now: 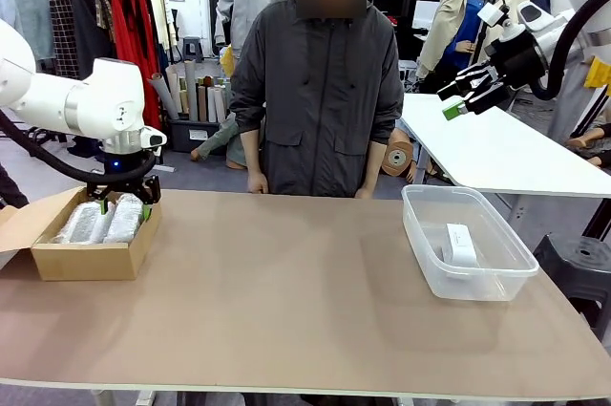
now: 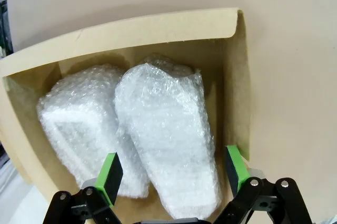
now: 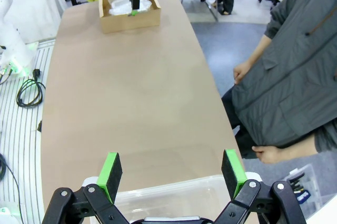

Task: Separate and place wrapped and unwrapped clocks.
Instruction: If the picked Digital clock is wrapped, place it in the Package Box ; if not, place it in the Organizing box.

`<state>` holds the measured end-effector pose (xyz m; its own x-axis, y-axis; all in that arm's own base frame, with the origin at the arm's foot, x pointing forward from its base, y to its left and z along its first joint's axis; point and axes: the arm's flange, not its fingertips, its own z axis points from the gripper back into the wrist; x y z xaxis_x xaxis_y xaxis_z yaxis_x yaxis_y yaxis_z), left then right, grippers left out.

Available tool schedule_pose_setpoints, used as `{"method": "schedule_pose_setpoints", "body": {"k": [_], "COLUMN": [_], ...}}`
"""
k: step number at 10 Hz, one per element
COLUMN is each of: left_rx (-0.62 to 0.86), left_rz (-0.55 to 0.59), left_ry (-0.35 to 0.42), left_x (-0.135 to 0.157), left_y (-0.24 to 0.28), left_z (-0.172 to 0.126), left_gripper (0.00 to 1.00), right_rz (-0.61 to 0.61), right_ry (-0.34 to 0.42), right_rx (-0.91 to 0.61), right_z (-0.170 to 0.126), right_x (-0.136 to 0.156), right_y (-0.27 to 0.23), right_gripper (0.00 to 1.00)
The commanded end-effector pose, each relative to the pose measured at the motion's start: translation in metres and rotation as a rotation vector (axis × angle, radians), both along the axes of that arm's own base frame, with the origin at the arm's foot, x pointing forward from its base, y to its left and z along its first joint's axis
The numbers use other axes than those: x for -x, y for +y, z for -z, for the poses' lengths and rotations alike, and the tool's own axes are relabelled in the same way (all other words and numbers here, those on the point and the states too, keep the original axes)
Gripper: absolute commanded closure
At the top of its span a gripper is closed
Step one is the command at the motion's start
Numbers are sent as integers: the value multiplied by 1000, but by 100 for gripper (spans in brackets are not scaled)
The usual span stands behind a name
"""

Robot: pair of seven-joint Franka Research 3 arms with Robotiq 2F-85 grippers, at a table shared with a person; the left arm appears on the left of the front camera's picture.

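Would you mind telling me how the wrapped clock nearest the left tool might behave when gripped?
The wrapped clock would probably give a little first: its bubbly film looks soft. The glossy film may be slippery. Lying flat in the cardboard box, it seems unlikely to roll.

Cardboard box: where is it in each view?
Front: cardboard box at table's left edge, under the left gripper.
Left wrist: fills the middle, rim across the top.
Right wrist: small, top centre.
Shared landmark: wrapped clocks inside it.

No print or label can be read; the distant background seems too blurred.
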<state>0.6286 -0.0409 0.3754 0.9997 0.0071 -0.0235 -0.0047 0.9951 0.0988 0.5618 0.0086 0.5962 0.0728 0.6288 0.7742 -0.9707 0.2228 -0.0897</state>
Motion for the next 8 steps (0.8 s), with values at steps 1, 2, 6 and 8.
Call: {"method": "schedule_pose_setpoints", "body": {"k": [1,2,6,8], "left_rx": [22,36,65,47], "left_rz": [-22,-17,-1,26], "left_ry": [1,-5,-29,-52], "left_x": [8,9,17,19], "left_y": [2,3,4,3], "left_z": [-18,-25,-47,-48], "left_gripper": [0,0,0,0], "right_rz": [-5,-5,-5,-5], "right_ry": [-4,-4,-4,-4], "right_rx": [-2,-2,-2,-2], "right_z": [-1,-1,-1,-1], "right_x": [2,2,2,2], "right_y": [0,0,0,0], "right_gripper": [0,0,0,0]}}
